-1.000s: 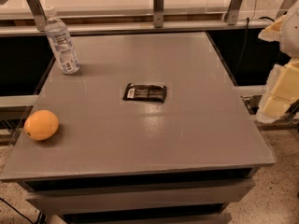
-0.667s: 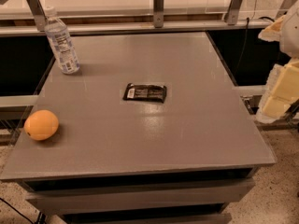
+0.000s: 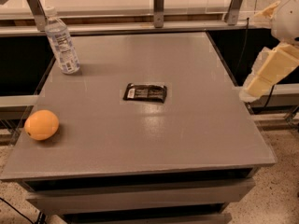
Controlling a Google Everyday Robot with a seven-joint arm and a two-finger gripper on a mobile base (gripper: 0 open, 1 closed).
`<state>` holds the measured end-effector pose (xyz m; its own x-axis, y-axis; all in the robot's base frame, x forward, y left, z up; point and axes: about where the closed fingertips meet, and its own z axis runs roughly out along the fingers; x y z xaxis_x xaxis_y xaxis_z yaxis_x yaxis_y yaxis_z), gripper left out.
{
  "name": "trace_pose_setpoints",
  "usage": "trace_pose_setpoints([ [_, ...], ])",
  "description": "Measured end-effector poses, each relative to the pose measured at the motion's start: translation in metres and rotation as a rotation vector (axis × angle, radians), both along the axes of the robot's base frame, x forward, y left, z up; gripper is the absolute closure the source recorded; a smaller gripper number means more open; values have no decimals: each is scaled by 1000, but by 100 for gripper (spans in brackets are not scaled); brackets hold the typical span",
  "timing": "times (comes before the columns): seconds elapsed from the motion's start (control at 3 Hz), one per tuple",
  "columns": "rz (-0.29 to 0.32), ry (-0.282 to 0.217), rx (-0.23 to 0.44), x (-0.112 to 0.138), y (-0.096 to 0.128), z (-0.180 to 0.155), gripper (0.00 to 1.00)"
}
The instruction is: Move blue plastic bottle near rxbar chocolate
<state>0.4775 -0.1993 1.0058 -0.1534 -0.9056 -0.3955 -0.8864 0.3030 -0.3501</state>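
Note:
The blue plastic bottle (image 3: 61, 42) stands upright at the table's far left corner; it is clear and bluish, with a white cap and a white label. The rxbar chocolate (image 3: 145, 92) lies flat near the middle of the grey table (image 3: 187, 139), in a shiny black wrapper with a white patch at its left end. The bottle is well apart from the bar, up and to the left of it. My gripper (image 3: 251, 91) hangs at the right edge of the view, beyond the table's right side, pointing down-left, far from both objects and holding nothing I can see.
An orange (image 3: 41, 124) sits near the table's front left edge. A rail with metal posts (image 3: 159, 6) runs along the far side. Dark gaps flank the table on the left and right. Speckled floor shows at the bottom right.

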Motion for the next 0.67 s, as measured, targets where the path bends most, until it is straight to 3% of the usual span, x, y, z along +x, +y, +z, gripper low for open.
trace_pose_setpoints([
  [0.67,49,-80,261,77,50,19,0],
])
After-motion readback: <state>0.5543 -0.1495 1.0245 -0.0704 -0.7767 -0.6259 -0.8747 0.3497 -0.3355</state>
